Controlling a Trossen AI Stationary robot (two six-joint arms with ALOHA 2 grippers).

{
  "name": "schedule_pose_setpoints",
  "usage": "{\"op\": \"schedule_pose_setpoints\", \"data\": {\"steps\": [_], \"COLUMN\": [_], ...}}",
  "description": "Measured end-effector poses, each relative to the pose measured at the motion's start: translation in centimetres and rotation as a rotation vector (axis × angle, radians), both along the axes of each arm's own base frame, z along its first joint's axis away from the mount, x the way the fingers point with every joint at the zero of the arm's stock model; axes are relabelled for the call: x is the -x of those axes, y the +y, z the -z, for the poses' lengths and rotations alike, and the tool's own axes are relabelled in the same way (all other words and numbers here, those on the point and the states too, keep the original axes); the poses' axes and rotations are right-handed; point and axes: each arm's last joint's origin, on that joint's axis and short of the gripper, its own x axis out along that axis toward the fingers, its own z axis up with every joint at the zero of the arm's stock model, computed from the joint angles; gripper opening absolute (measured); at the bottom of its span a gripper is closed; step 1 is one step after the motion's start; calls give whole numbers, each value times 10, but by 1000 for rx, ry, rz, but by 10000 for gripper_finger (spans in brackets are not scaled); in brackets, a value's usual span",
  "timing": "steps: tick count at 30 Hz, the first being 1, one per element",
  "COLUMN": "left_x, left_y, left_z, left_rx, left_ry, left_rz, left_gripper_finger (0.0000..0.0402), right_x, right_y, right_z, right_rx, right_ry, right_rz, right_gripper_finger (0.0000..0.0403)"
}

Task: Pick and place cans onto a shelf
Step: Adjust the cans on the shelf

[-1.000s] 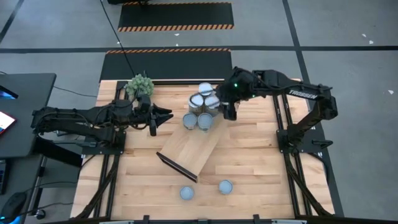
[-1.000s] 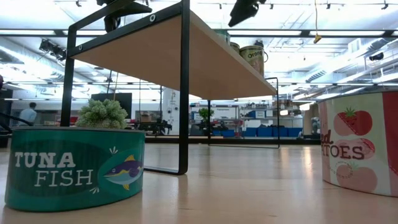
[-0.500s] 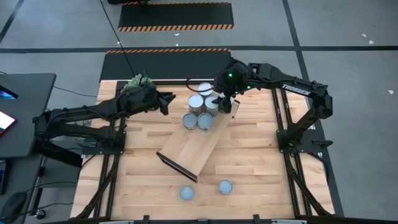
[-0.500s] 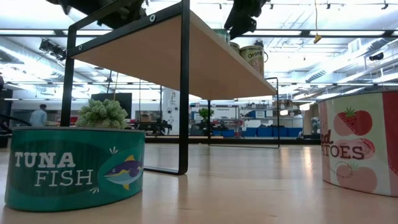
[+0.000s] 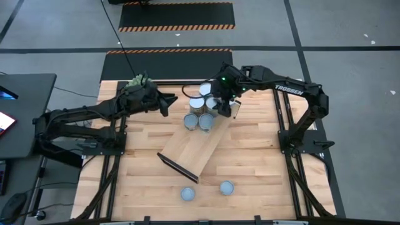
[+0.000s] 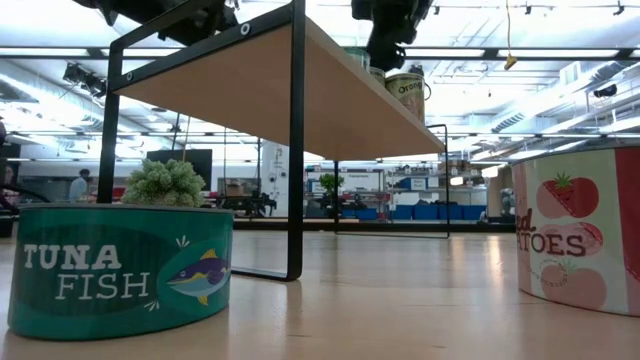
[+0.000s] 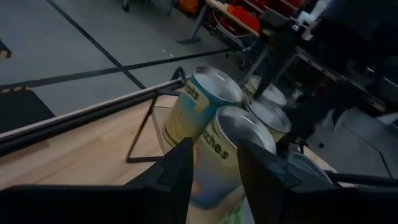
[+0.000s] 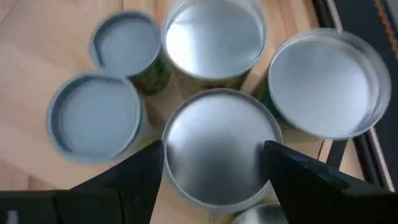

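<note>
The shelf [image 5: 189, 150] is a light-wood board on a dark frame, standing slantwise mid-table. Several cans [image 5: 199, 104] stand on their bases in a cluster at its far end. My right gripper [image 8: 214, 180] hovers open over a silver-topped can [image 8: 217, 146], a finger on each side and above its rim. My left gripper [image 7: 214, 171] hangs left of the cluster, beside the green plant [image 5: 139, 82], its fingers a narrow gap apart with nothing between them. Two more cans [image 5: 187, 194] [image 5: 226, 187] stand on the table near its front edge.
In the low view the tuna can [image 6: 120, 270] and the tomato can [image 6: 585, 240] stand close in front, and the shelf's dark frame leg [image 6: 296, 150] rises between them. Bare plank tabletop [image 5: 269, 162] lies right of the shelf.
My left gripper has swung toward the table's far edge, up beside the plant, then kept still. My right gripper has gone toward the table's left and down, over the cluster of cans. No can has moved.
</note>
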Motion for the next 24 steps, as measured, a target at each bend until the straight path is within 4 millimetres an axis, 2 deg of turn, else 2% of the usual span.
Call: {"op": "schedule_pose_setpoints", "data": {"steps": [9, 15, 20, 24], "left_x": [-6, -14, -15, -15], "left_y": [2, 5, 4, 4], "left_z": [6, 13, 10, 10], "left_rx": [-1, 2, -24, -31], "left_ry": [35, 51, 34, 33], "left_rz": [-15, -17, 13, 18], "left_gripper_finger": [133, 133, 133, 133], "right_x": [5, 7, 8, 18], "right_y": [14, 23, 23, 24], "right_z": [1, -2, -22, -42], "right_rx": [-67, -38, 1, 64], "right_ry": [54, 71, 19, 28], "right_rz": [-85, -113, -112, -113], "right_gripper_finger": [284, 284, 284, 284]}}
